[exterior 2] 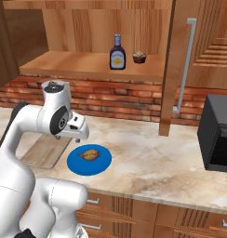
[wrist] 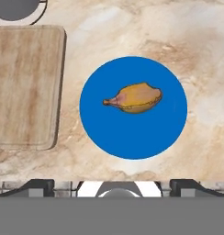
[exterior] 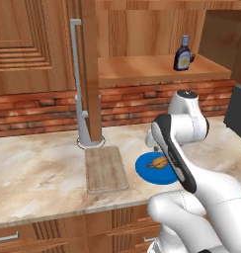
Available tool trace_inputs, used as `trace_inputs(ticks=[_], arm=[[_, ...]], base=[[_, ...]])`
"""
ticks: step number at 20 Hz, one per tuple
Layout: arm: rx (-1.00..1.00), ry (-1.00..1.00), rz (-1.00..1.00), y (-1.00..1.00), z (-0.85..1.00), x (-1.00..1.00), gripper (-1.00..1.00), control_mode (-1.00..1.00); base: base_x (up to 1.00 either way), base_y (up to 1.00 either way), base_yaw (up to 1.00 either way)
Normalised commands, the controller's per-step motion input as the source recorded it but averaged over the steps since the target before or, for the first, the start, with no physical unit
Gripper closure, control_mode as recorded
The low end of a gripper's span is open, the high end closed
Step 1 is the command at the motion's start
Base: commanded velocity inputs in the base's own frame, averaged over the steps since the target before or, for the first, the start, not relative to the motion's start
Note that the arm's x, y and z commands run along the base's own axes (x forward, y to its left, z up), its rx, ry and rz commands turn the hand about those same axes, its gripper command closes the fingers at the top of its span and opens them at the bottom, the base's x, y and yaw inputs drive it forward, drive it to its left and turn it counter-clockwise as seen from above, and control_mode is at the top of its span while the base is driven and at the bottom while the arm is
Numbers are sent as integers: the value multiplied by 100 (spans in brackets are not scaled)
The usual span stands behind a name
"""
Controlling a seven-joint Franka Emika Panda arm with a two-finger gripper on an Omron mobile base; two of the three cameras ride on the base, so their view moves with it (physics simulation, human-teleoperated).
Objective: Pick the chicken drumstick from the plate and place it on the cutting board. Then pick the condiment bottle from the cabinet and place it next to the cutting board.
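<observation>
A golden-brown chicken drumstick [wrist: 134, 97] lies in the middle of the round blue plate [wrist: 132, 137], its bone end pointing toward the cutting board [wrist: 26, 87]. The board lies flat on the counter just beside the plate. My gripper [wrist: 113, 186] hangs above the plate's near edge, open, with nothing between its fingertips. From the base, the drumstick [exterior 2: 89, 154] shows on the plate [exterior 2: 90, 168] below the hand. The condiment bottle [exterior 2: 117, 52], dark with a blue cap and yellowish label, stands upright on the open shelf of the cabinet [exterior 2: 73, 62].
A small dark cupcake-like object [exterior 2: 139, 57] sits on the shelf right of the bottle. The cabinet door [exterior: 90, 69] stands open edge-on with a long grey handle [exterior: 76, 74], above the board's far end. A black appliance [exterior 2: 220, 135] occupies the counter's right end.
</observation>
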Motion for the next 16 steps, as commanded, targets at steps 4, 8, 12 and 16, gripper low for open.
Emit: trace_inputs(ticks=[4,8,12,16], arm=[[3,0,-12,0,-12,-5,-100,-100],[10,0,-14,0,-3,-3,-100,-100],[15,0,-14,0,-1,-1,-100,-100],[14,0,-16,0,0,0,-100,-100]], base=[[0,0,0],[0,0,0],[0,0,0],[0,0,0]])
